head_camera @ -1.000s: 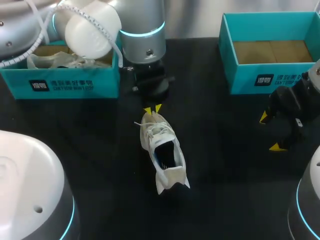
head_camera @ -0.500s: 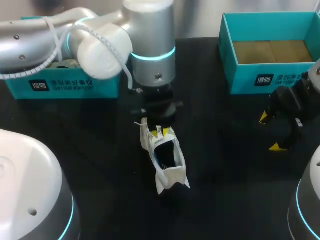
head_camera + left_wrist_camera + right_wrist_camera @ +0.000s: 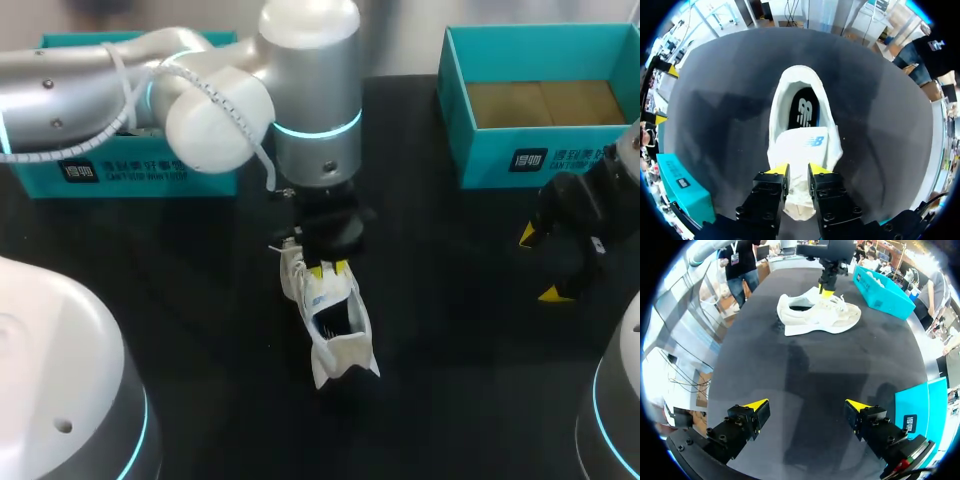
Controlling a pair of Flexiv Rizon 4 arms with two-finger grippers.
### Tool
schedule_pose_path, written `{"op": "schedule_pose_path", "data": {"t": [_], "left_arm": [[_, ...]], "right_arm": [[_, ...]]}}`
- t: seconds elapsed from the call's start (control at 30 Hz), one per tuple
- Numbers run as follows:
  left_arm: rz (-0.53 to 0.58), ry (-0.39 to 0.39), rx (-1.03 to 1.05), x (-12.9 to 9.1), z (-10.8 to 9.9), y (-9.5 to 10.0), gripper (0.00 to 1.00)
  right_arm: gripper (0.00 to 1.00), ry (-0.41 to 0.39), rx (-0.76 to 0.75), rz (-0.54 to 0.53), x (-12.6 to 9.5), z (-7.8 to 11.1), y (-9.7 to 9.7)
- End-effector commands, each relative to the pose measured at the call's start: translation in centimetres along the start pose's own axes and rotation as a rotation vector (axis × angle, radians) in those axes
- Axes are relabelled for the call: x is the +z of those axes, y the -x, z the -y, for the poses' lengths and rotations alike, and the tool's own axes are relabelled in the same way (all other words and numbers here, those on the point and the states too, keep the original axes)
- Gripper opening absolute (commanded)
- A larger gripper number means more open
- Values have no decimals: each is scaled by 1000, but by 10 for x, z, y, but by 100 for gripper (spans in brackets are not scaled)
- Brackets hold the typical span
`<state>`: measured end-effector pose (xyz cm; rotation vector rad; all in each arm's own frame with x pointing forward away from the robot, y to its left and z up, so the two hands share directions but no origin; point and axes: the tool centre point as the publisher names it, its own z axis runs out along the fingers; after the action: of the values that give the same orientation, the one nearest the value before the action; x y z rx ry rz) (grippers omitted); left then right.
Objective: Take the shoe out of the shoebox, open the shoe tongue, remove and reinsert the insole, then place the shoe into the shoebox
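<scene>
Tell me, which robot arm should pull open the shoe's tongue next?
Left, most likely. The left gripper sits right at the tongue of the shoe. The right gripper hangs open over the table, well apart from the shoe, so it would have to travel across first.

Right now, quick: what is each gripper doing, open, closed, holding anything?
Left gripper: down at the shoe tongue; grip cannot be told.
Right gripper: open, holding nothing.

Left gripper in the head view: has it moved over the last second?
Yes. The left gripper has travelled away from the left shoebox, from the toe of the shoe to above its tongue; the shoe lies where it was.
</scene>
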<state>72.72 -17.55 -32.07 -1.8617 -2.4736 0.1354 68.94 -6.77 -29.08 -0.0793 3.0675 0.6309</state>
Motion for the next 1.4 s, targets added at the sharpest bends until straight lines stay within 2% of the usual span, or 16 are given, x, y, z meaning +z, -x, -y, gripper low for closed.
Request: {"op": "schedule_pose_path", "data": {"t": [0.03, 0.23, 0.3, 0.37, 0.43, 0.63, 0.77, 0.93, 0.97, 1.07, 1.13, 1.17, 1.23, 1.4], "left_arm": [[3, 10, -13, 4, 1, -8, 25], [-27, 48, 12, 47, 9, 9, 21], [-46, 26, 18, 54, 11, 13, 15], [-52, 18, 21, 56, 12, 13, 15], [-52, 19, 28, 49, 14, 8, 20], [10, 16, 10, 6, 14, -13, 27], [25, -6, -28, -9, 18, -22, 27], [3, -25, -68, -25, 33, -31, 26], [-9, -24, -89, -28, 36, -33, 28], [-24, -14, -137, -39, 50, -39, 53], [-22, -18, -204, -45, 55, -42, 88], [-25, -30, -247, -49, 57, -42, 100], [-10, -8, -314, -59, 62, -45, 100], [-10, -8, -314, -59, 62, -45, 100]], "right_arm": [[100, -3, 1, 0, 0, -1, 0], [100, -3, 1, 0, 0, -1, 0], [100, -3, 1, 0, 0, -1, 0], [100, -3, 1, 0, 0, -1, 0], [100, -3, 1, 0, 0, -1, 0], [100, -3, 1, 0, 0, -1, 0], [100, -3, 1, 0, 0, -1, 0], [100, -3, 1, 0, 0, -1, 0], [100, -3, 1, 0, 0, -1, 0], [100, -3, 1, 0, 0, -1, 0], [100, -3, 1, 0, 0, -1, 0], [100, -3, 1, 0, 0, -1, 0], [100, -3, 1, 0, 0, -1, 0], [100, -3, 1, 0, 0, -1, 0]]}}
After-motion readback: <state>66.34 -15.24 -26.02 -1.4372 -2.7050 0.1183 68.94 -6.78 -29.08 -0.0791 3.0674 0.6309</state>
